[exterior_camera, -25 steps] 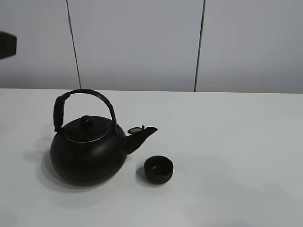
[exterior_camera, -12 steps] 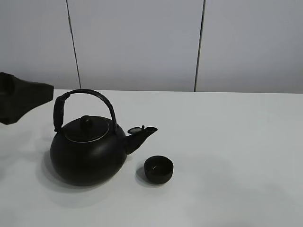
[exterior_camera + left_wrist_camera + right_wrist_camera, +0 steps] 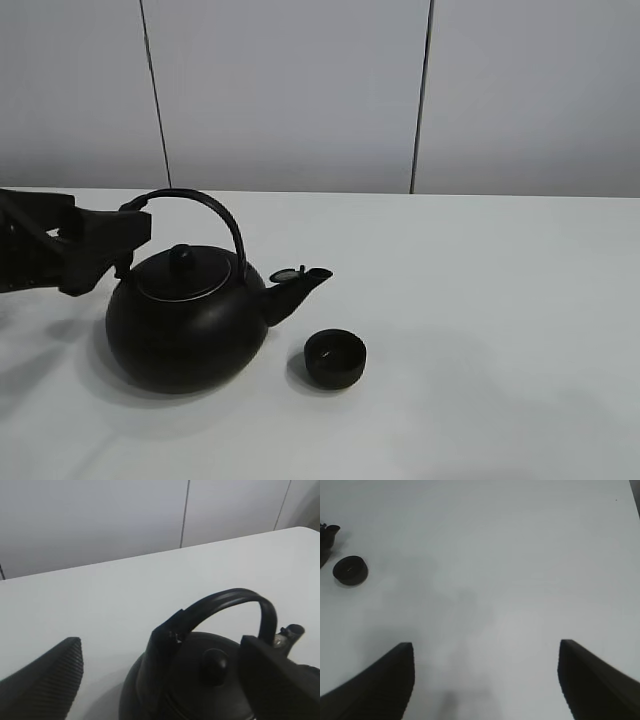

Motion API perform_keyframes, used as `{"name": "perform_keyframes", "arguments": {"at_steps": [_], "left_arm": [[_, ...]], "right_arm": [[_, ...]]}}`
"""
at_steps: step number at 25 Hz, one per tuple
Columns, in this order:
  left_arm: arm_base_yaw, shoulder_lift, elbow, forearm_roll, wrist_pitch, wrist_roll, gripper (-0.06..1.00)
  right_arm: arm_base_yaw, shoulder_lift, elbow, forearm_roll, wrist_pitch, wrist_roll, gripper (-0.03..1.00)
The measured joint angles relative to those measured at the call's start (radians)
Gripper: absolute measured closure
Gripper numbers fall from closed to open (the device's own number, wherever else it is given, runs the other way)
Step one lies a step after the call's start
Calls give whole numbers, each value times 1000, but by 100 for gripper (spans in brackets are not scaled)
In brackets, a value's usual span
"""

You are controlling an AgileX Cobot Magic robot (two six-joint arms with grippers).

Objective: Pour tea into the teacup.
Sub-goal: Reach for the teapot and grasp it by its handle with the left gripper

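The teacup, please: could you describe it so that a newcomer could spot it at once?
On the white table stands a big round black kettle. Just in front of its spout, not touching it, sits the teacup. It alone is small, low and handleless.

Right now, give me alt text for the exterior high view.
The open left gripper is at the arched handle of a big round black kettle on a white table. A small black handleless teacup stands near its spout.
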Motion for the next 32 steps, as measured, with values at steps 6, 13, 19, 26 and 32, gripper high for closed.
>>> {"name": "perform_keyframes", "arguments": {"at_steps": [6,13,19,26,32], "left_arm": [[0,88,-13,-29,-12,44,34],[0,112,-59,-54,-16,44,37],[0,112,-75,-70,-18,44,41],[0,113,-94,-66,-11,47,42],[0,113,-96,-26,-6,47,53]], "right_arm": [[0,0,0,0,0,0,42],[0,0,0,0,1,0,42],[0,0,0,0,1,0,42],[0,0,0,0,1,0,42],[0,0,0,0,1,0,42]]}}
